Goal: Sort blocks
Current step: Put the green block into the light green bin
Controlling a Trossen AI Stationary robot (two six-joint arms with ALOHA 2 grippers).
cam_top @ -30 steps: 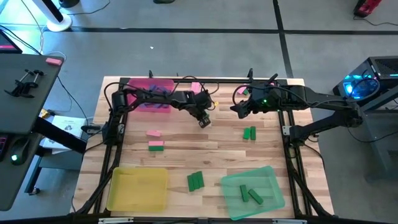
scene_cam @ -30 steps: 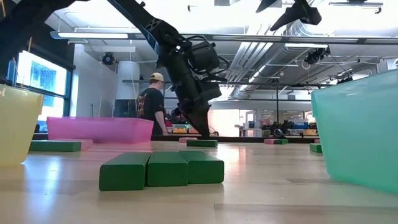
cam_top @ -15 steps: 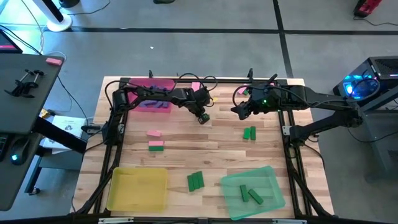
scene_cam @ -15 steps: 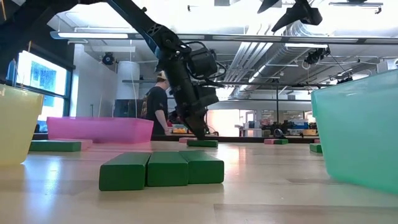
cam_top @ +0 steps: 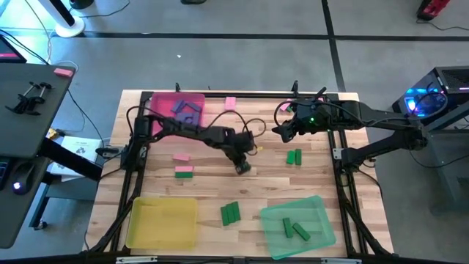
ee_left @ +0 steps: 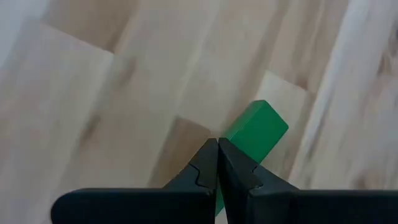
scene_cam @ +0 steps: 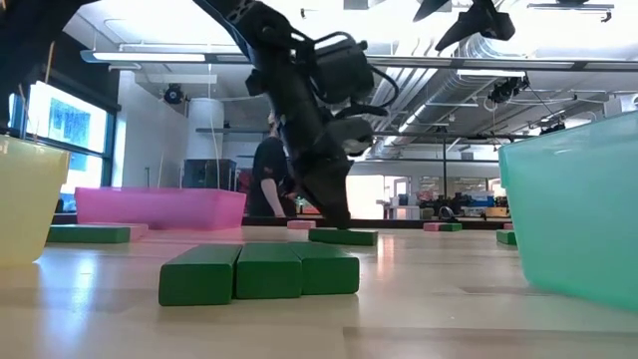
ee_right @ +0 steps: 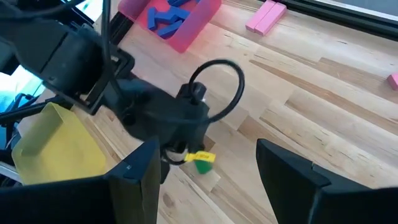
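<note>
My left gripper [cam_top: 242, 167] is shut, its tips down at the table's middle against a green block [ee_left: 258, 127] that lies flat on the wood [scene_cam: 344, 236]. My right gripper [cam_top: 282, 130] hangs open above the far right part of the table, holding nothing; its fingers [ee_right: 140, 180] frame the left arm. More green blocks lie in a group of three [cam_top: 230, 213] near the front and as a pair [cam_top: 294, 156] on the right. Two pink blocks [cam_top: 182, 157] and one green block [cam_top: 184, 171] lie at the left, and another pink block [cam_top: 231, 103] lies by the far edge. My left gripper touches the green block with its shut fingertips [ee_left: 217, 144], which meet the block's near part [ee_left: 239, 140] from above, slanting steeply down. Nothing sits between the fingers. The block lies flat on the table. Whether the tips press on its top or its side, I cannot tell.
A pink tray [cam_top: 157, 103] with purple-blue blocks stands at the far left. A yellow tray [cam_top: 163, 222] sits at the near left and a green tray [cam_top: 315, 213] with green blocks at the near right. Bare wood lies between the trays.
My left gripper has swung from the far middle of the table toward the near edge and a little right, staying shut. The green block at its tips has slid along the table with it, flat all the way.
</note>
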